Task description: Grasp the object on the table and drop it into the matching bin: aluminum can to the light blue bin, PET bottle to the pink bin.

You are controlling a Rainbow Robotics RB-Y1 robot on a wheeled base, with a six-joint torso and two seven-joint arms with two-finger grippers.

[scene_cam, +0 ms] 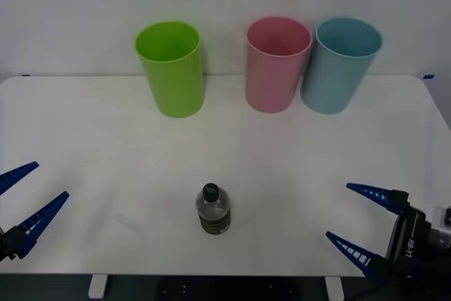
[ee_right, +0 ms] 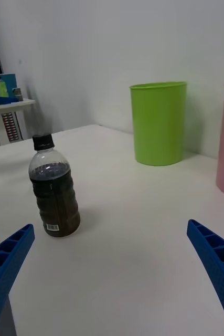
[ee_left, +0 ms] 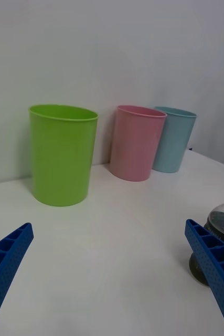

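Three bins (scene_cam: 275,65), one PET bottle (scene_cam: 213,209), one table (scene_cam: 99,146), and two end effectors (scene_cam: 358,222).

Blue ribbed fingers (scene_cam: 366,192), black wrist (RB-Y1 lettering)

PET bottle (scene_cam: 213,209) stands upright on the table (scene_cam: 106,153), between two open claws.

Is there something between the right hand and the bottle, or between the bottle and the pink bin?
Nothing visible. The right hand is open at the table's near right edge, with bare tabletop up to the upright PET bottle. From the bottle to the pink bin at the back, the surface is also bare.
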